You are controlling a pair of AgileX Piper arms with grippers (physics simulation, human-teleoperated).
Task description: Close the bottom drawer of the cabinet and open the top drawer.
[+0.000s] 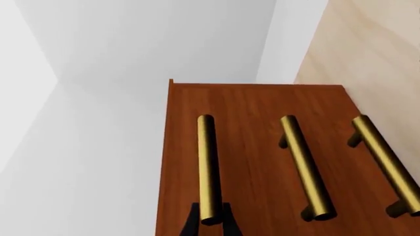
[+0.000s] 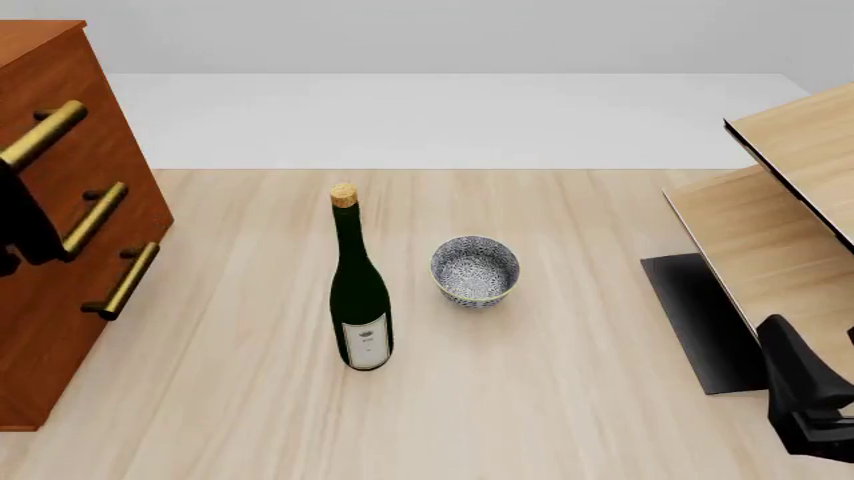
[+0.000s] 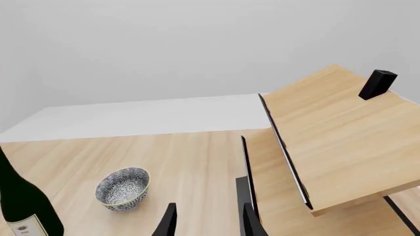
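**Left arm at the top drawer handle, all three fronts flush**

Desk [image 2: 561,400] of pale light wood carries everything here. At its left edge stands the cabinet [image 2: 54,330], a large reddish-brown wooden chest with three stacked drawers. The top drawer [image 1: 190,162], boxy with a brass bar handle, looks shut, its front level with the others in the left wrist view. The bottom drawer [image 2: 80,345], lowest of the three with its brass bar on dark posts, also looks flush, so I judge the closing done and the opening not yet begun. On the right sits a pale light-wood shelf unit [image 2: 787,200], its boards sloping over the desk.

Mid-desk stand a tall dark green glass bottle [image 2: 360,290] with a cork, upright, and just beside it a small blue-patterned ceramic bowl [image 2: 474,270].

The left gripper [image 1: 210,221] has its jaws spread either side of the top handle's near end; whether they touch the bar I cannot tell. The right gripper [image 3: 206,221] hangs near the shelf unit, jaws spread and holding nothing.

Risk: gripping so near the bar's end, the jaws could slip off as the drawer is pulled. A skewed pull might bind the drawer.

Room: open desk lies in front of the cabinet, and the bottle stands well apart from the drawer's path. The cabinet's far side is out of view.
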